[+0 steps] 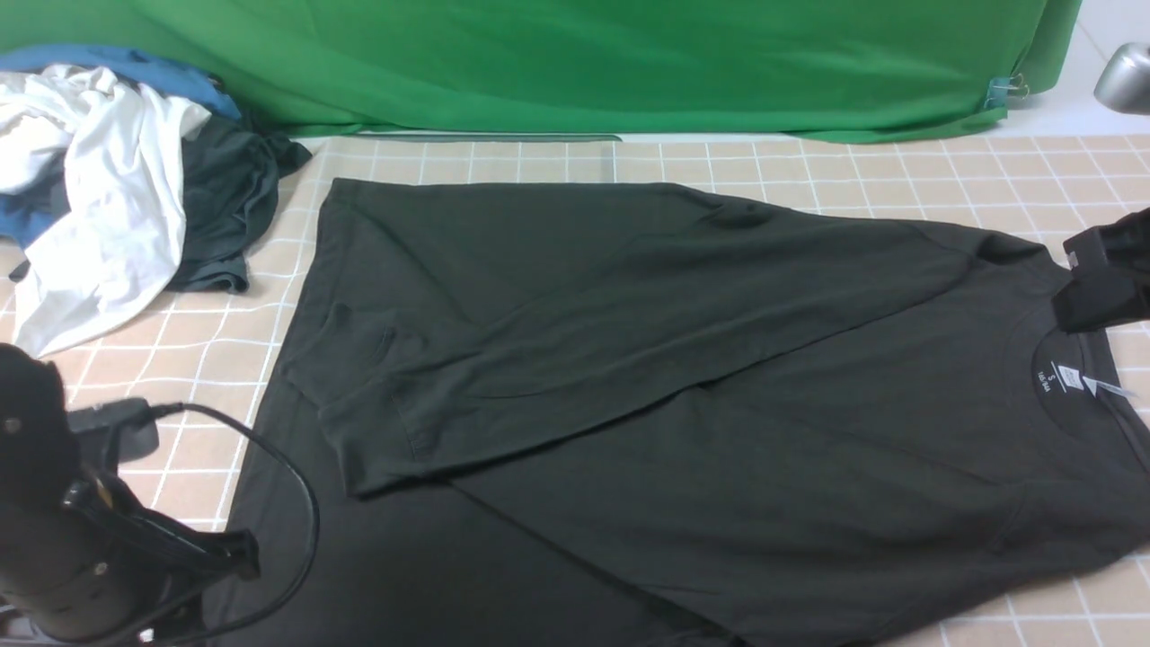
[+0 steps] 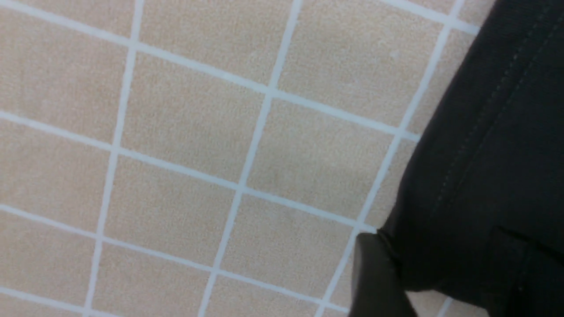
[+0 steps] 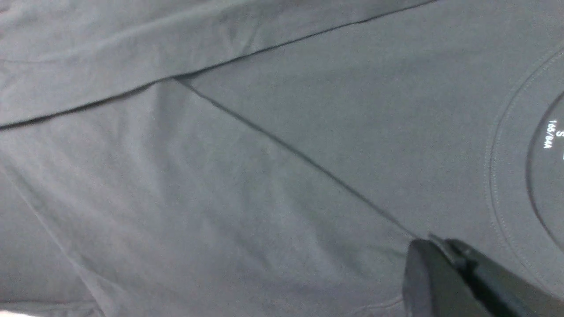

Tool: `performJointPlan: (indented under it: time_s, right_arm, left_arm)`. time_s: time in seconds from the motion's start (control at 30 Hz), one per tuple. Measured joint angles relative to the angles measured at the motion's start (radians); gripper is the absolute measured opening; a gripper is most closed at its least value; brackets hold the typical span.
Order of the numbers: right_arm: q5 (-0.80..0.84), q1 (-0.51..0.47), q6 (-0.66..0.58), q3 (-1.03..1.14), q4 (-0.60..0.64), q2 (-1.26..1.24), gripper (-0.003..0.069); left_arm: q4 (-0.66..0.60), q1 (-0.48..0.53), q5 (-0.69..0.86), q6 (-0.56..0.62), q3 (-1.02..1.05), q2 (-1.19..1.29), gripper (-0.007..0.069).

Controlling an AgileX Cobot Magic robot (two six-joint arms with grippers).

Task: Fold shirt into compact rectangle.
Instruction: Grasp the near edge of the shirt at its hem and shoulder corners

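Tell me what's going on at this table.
A two-armed robot is folding a black shirt spread across the checked table, collar to its right. The far side is folded over the middle; the near side is not yet. The left tool is at the near hem corner and the right tool by the collar; whether either grips cloth is unclear. A pile of other clothes sits far left.

The shirt (image 1: 719,404) is being cut off at the front view's lower and right edges. The right gripper (image 1: 1092,288) is being cropped likewise, and print on the label (image 1: 1069,377) is being rendered unreadably small.
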Motion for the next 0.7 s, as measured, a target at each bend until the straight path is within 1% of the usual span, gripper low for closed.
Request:
performJointPlan:
  time_s: [0.03, 0.07, 0.17, 0.2, 0.27, 0.37, 0.43, 0.5, 0.53, 0.57, 0.6, 0.63, 0.7]
  right_arm:
    - [-0.001, 0.000, -0.007, 0.000, 0.006, 0.000, 0.0039]
    - [-0.001, 0.000, -0.009, 0.000, 0.007, 0.000, 0.0039]
    - [0.002, 0.000, -0.011, 0.000, 0.022, 0.000, 0.0039]
    - [0.003, 0.000, -0.011, 0.000, 0.025, 0.000, 0.0039]
    - [0.011, 0.000, -0.013, 0.000, 0.030, 0.000, 0.0039]
    - [0.021, 0.000, -0.017, 0.000, 0.032, 0.000, 0.0039]
    - [0.027, 0.000, -0.019, 0.000, 0.034, 0.000, 0.0038]
    - [0.036, 0.000, -0.020, 0.000, 0.034, 0.000, 0.0038]
    - [0.044, 0.000, -0.022, 0.000, 0.034, 0.000, 0.0038]
    - [0.045, 0.000, -0.024, 0.000, 0.034, 0.000, 0.0038]
    - [0.052, 0.000, -0.025, 0.000, 0.035, 0.000, 0.0038]
    - [0.056, 0.000, -0.026, 0.000, 0.035, 0.000, 0.0038]
    - [0.065, 0.000, -0.026, 0.000, 0.035, 0.000, 0.0038]
  left_arm:
    - [0.003, 0.000, -0.005, -0.005, 0.000, 0.013, 0.0379]
    - [0.003, 0.000, -0.008, -0.007, 0.000, 0.016, 0.0394]
    - [0.003, 0.000, -0.030, -0.017, 0.000, 0.068, 0.0501]
    - [0.002, 0.000, -0.035, -0.017, 0.000, 0.080, 0.0518]
    - [-0.007, 0.000, -0.041, -0.025, 0.000, 0.113, 0.0540]
    - [-0.030, 0.000, -0.042, -0.032, 0.000, 0.150, 0.0532]
    - [-0.052, 0.000, -0.043, -0.036, -0.001, 0.167, 0.0509]
    - [-0.071, 0.000, -0.042, -0.039, -0.005, 0.179, 0.0437]
    - [-0.079, 0.000, -0.041, -0.038, -0.008, 0.184, 0.0383]
    - [-0.081, 0.000, -0.042, -0.038, -0.009, 0.187, 0.0372]
    - [-0.089, 0.000, -0.042, -0.036, -0.011, 0.192, 0.0318]
    - [-0.097, 0.000, -0.047, -0.025, -0.013, 0.194, 0.0244]
    - [-0.103, -0.002, -0.051, -0.012, -0.015, 0.195, 0.0150]
